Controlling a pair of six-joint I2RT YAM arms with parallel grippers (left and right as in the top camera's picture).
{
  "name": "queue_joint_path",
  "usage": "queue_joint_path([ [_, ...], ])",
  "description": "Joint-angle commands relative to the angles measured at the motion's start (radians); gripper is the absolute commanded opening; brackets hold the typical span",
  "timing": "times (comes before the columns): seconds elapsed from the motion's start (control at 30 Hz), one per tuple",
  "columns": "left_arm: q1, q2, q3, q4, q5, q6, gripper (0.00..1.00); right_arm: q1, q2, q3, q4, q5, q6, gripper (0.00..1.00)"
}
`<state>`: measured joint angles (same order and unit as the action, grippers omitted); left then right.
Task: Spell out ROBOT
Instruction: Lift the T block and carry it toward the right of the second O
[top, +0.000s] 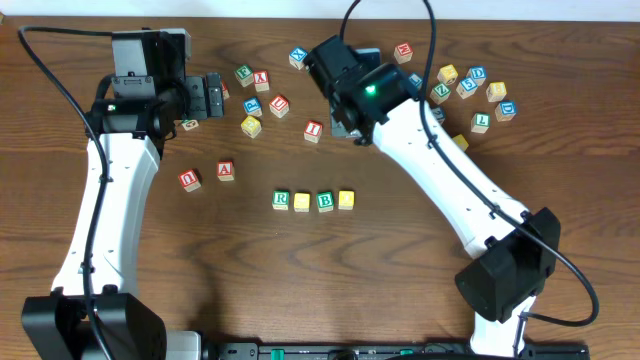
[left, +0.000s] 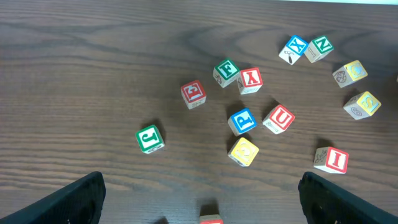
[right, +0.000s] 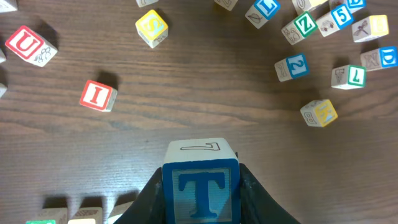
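- The right gripper (right: 201, 198) is clamped on the blue T cube (right: 201, 185). Its fingers (right: 151, 200) press the cube's left and right sides, and the T face is turned toward the wrist camera.
- From overhead we find that gripper tucked under its own wrist, over the middle of the desk (top: 400, 260) and toward the far edge. The T cube is hidden there, and it hangs well above the wood.
- Four cubes stand side by side in a row near the middle of the desk, slightly toward the edge where the arm bases stand. They are the green R cube (top: 281, 200), a plain yellow cube (top: 302, 201), the green B cube (top: 325, 201) and a second yellow cube (top: 346, 199).
- We see the tops of that row at the bottom left edge of the right wrist view, just beside the gripped cube.
- The left gripper (top: 212, 95) hangs toward the far left corner, its jaws wide apart and gripping nothing.
- The red I cube (top: 313, 130) lies between the row and the far edge, close to the right gripper. The red U cube (top: 279, 105) is beyond it.
- The red A cube (top: 226, 170) sits left of the row, well apart from it.
- A cluster of mixed cubes (top: 477, 90) is scattered toward the far right corner.
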<state>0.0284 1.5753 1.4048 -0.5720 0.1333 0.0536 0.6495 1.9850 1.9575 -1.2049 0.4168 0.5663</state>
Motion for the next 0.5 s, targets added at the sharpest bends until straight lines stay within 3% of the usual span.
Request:
queue_joint_path([
  [0.0,0.001,-0.016,0.013,0.0,0.013,0.006,0.98,0.017,-0.01,-0.002,-0.005,0.06,0.042,0.18],
  [0.27,0.001,-0.016,0.013,0.0,0.013,0.006,0.98,0.014,-0.01,-0.085,0.021,0.058,0.065,0.18],
  [0.47,0.001,-0.016,0.013,0.0,0.013,0.006,0.98,-0.005,-0.01,-0.155,0.116,-0.052,-0.008,0.16],
])
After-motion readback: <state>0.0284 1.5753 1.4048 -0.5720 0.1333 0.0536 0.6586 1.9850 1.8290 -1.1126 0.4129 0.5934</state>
